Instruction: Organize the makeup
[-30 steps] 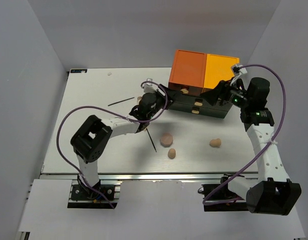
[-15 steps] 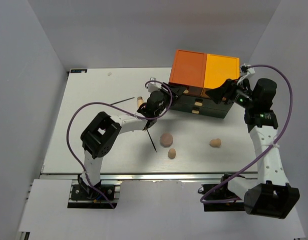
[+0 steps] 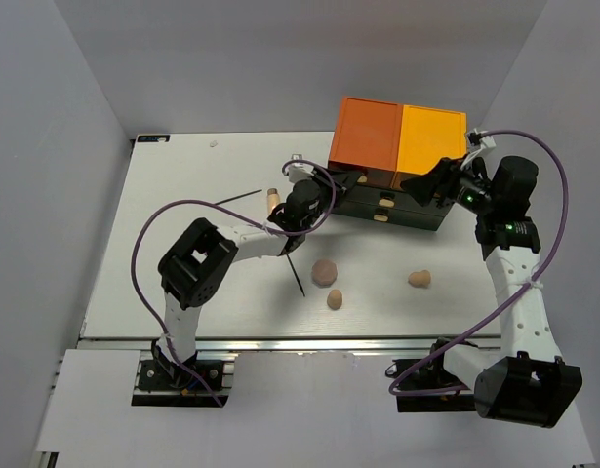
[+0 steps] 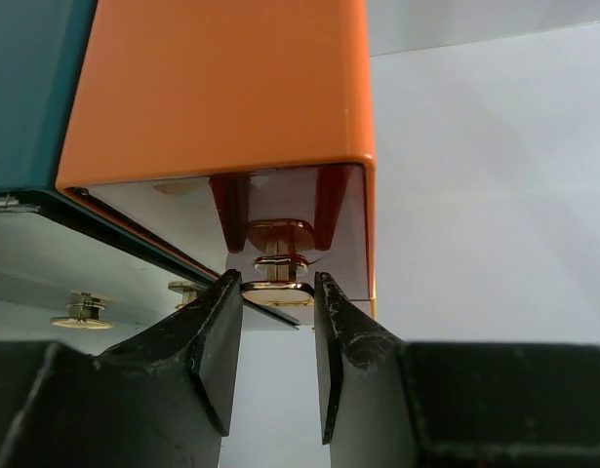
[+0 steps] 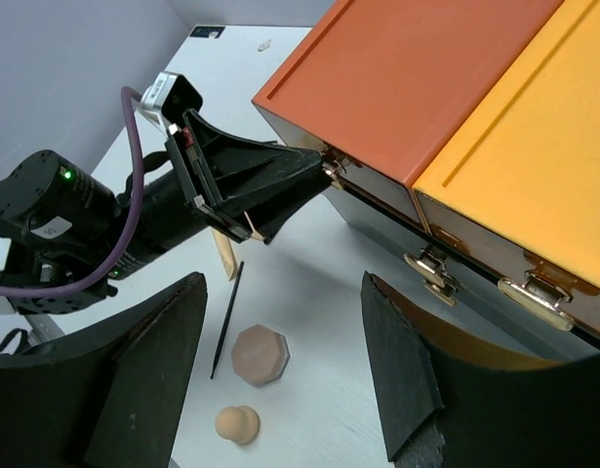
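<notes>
The makeup lies on the white table: an octagonal pinkish-tan sponge [image 3: 325, 272] [image 5: 260, 355], two rounded tan sponges [image 3: 335, 299] [image 3: 420, 279], a thin black pencil [image 3: 295, 272] [image 5: 226, 318], a second pencil [image 3: 235, 198] and a beige tube [image 3: 273, 198] [image 5: 224, 256]. My left gripper [image 3: 350, 179] [image 4: 277, 285] is at the front of the orange-and-dark drawer box [image 3: 397, 146], its jaws closed on the gold knob [image 4: 277, 290] of the upper left drawer. My right gripper [image 3: 431, 185] [image 5: 282, 283] is wide open and empty, hovering in front of the box's right half.
More gold knobs [image 3: 384, 200] [image 5: 428, 263] sit on the box's dark lower drawers. The box stands at the table's back right. Grey walls enclose the table on the left, back and right. The left arm's purple cable [image 3: 148, 234] loops over the table's left part.
The left gripper has moved right, up to the box's drawer knob. The right arm has shifted slightly to the right. The makeup has not moved.
</notes>
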